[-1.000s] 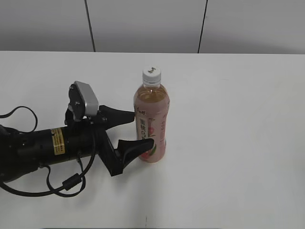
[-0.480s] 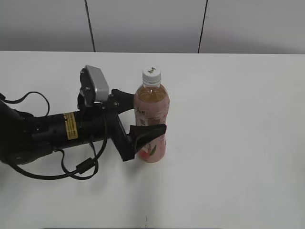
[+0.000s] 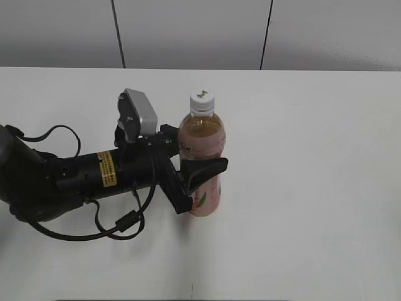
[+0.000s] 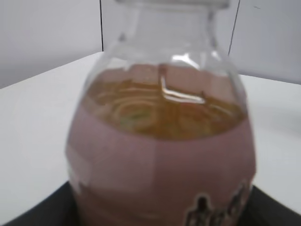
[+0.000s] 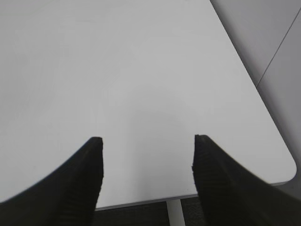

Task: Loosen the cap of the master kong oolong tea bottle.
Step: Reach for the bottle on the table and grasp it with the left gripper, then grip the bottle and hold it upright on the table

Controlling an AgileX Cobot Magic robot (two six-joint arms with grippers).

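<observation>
The master kong oolong tea bottle point(image 3: 204, 133) stands upright on the white table point(image 3: 313, 157), amber tea above a pink label. Its white cap point(image 3: 202, 99) is on top, with a small dark mark. My left gripper point(image 3: 203, 152) is closing, with its jaws on either side of the bottle's body: one finger point(image 3: 210, 170) crosses the front of the label and the other is mostly hidden behind. In the left wrist view the bottle point(image 4: 160, 141) fills the frame and the cap is cut off. My right gripper point(image 5: 146, 141) is open and empty over bare table; it is not in the exterior view.
The left arm's black body and cable point(image 3: 94, 179) lie across the table's left side. The right wrist view shows the table's rounded corner point(image 5: 287, 165) and near edge just past the fingers. A grey panelled wall point(image 3: 188, 31) runs behind the table.
My left gripper has moved right along the table until its jaws enclose the bottle's body. The bottle has shifted slightly to the right.
</observation>
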